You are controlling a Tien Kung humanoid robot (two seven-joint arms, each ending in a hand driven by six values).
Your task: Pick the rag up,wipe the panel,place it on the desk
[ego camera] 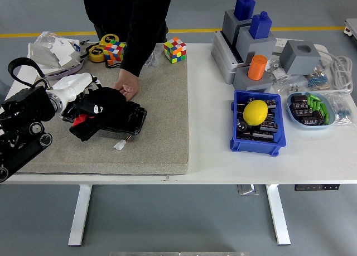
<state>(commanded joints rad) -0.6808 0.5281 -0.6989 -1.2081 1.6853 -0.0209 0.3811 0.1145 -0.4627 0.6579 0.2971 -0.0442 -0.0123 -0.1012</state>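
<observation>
A black rag (100, 109) with a red patch lies bunched over the left part of a dark panel (133, 120) on the beige mat (162, 122). My left hand (75, 88), white with a black arm behind it, is shut on the rag at its left end. A person's hand (128, 86) presses on the panel's far edge, holding it down. A small white connector (119, 145) hangs off the panel's near side. My right hand is out of the picture.
Two colour cubes (174, 49) (114, 51), tape rolls (98, 53) and a plastic bag (54, 48) lie at the back left. A blue bin with a yellow lemon (256, 112), grey blocks (245, 44), a parts tray (312, 109) and a cable (340, 72) fill the right side.
</observation>
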